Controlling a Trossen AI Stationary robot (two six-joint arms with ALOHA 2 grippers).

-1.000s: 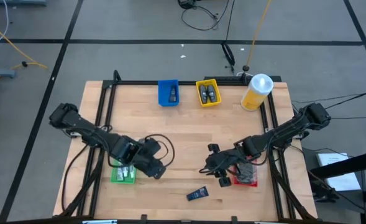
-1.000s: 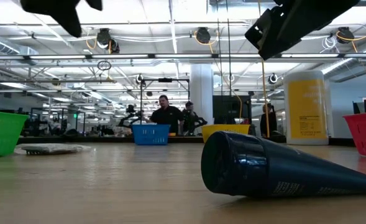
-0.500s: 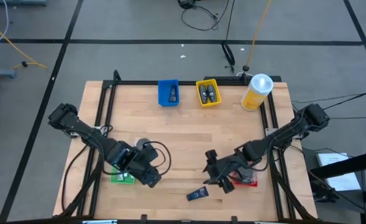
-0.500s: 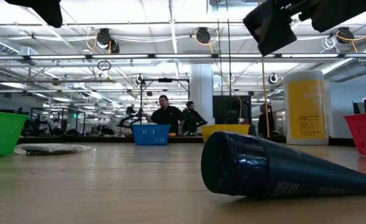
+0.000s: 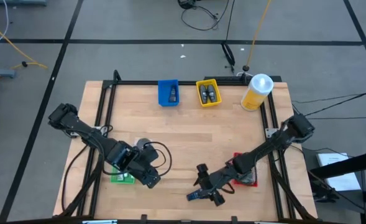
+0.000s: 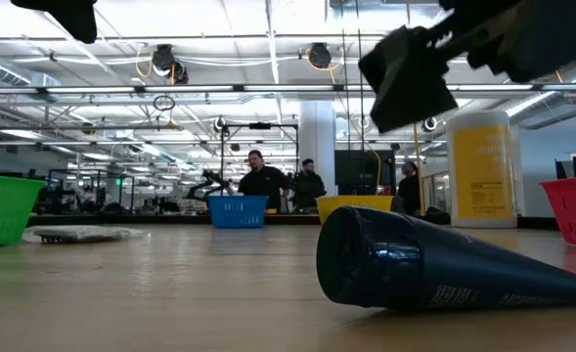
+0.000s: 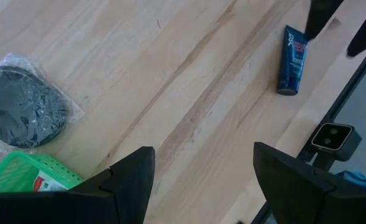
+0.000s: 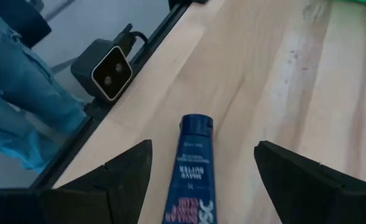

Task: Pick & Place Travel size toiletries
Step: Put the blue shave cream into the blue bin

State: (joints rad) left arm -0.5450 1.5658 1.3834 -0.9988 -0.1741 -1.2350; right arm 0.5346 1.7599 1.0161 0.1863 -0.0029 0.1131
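1. We look straight down on the wooden table (image 5: 189, 134), and the right gripper (image 5: 205, 188) hangs low near the bottom centre of the frame, directly over the dark blue tube (image 5: 197, 195).
2. From the right wrist we see its two dark fingers (image 8: 130, 168) spread wide, released, with the tube (image 8: 191, 168) lying flat on the wood between them and nothing grasped.
3. In the low view the tube (image 6: 434, 264) lies on its side at the lower right, cap end toward us, with the dark gripper body above it.
4. The left gripper (image 5: 146, 176) sits at the lower left of the overhead frame, beside the green tray (image 5: 122, 178); its fingers (image 7: 130, 180) are parted too, empty.
5. The left wrist view shows a dark grey disc in clear wrap (image 7: 22, 114) resting on the table just beside the green tray's corner (image 7: 27, 177).
6. At the top of the table we have a blue tray (image 5: 168, 92) and a yellow tray (image 5: 207, 92), each holding small dark items, then the yellow bottle (image 5: 256, 91) at the upper right.
7. A red tray (image 5: 245, 177) lies under the right arm at the lower right.
8. People stand in the room behind, centre of the low view.
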